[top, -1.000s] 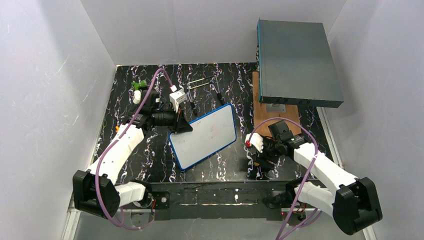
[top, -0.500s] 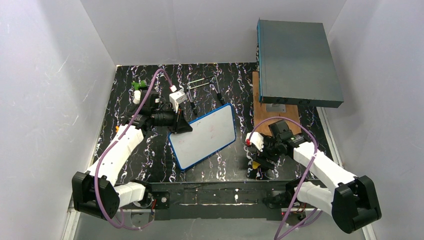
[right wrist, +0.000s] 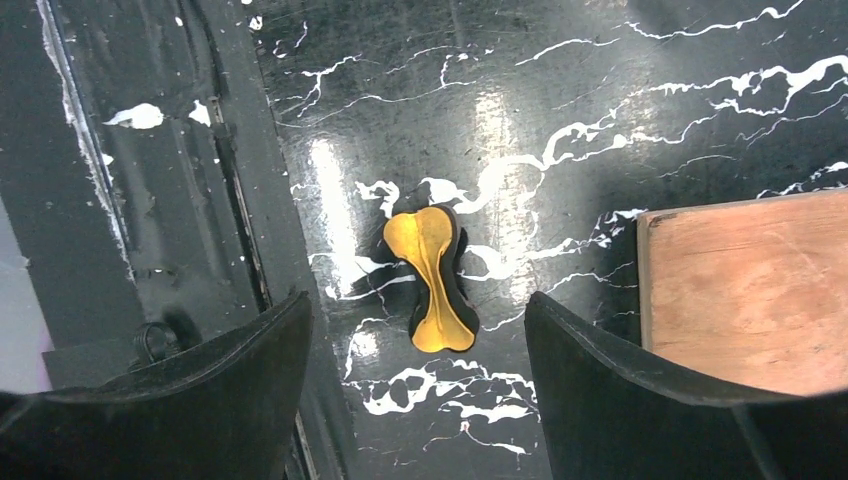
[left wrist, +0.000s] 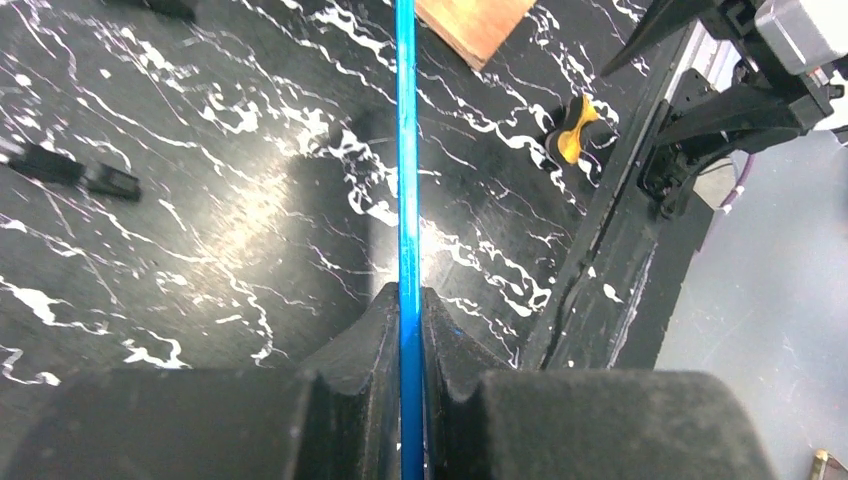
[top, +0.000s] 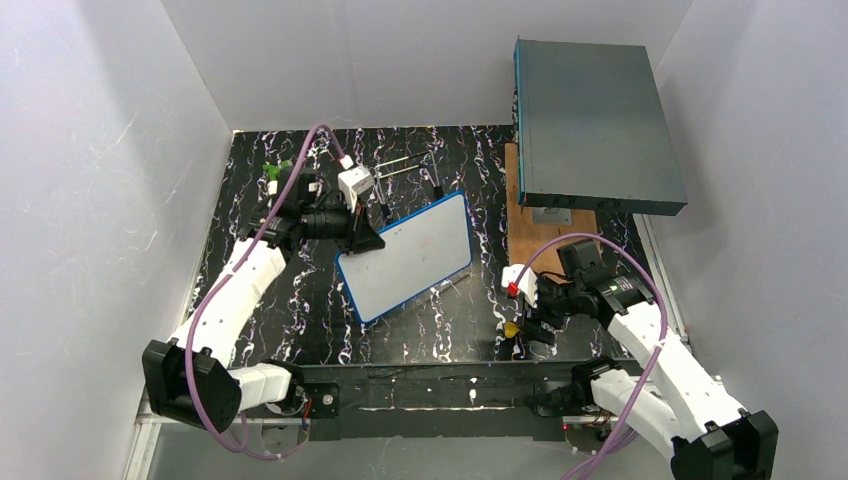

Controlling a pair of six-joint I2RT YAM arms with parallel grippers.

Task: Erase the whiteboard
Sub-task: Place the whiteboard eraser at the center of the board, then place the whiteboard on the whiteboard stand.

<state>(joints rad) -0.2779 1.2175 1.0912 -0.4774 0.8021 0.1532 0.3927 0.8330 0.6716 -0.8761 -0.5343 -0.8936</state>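
Closest to the near edge of the desk (top: 300,320), on the right, the right tool (right wrist: 415,330) hangs with its two dark fingers (right wrist: 240,390) spread wide and nothing between them. Directly below that gap lies a small yellow bone-shaped piece (right wrist: 432,285) with a black underside, resting flat on the black marbled surface just beside the dark rail at the desk's near edge. The fingers are not touching it.

Farther in, near the middle of the desk, is the whiteboard (top: 410,262), angled so that its long side runs from near left to far right. Its white face shows to the overhead camera, with only faint marks on it. The left tool (left wrist: 410,310) is clamped tight on the blue frame at the board's far-left edge, and the wrist view looks straight along that thin blue edge.

To the right of the whiteboard a wooden slab (right wrist: 745,290) lies flat. A large grey-teal box (top: 595,125) sits on its far part, at the far right corner.
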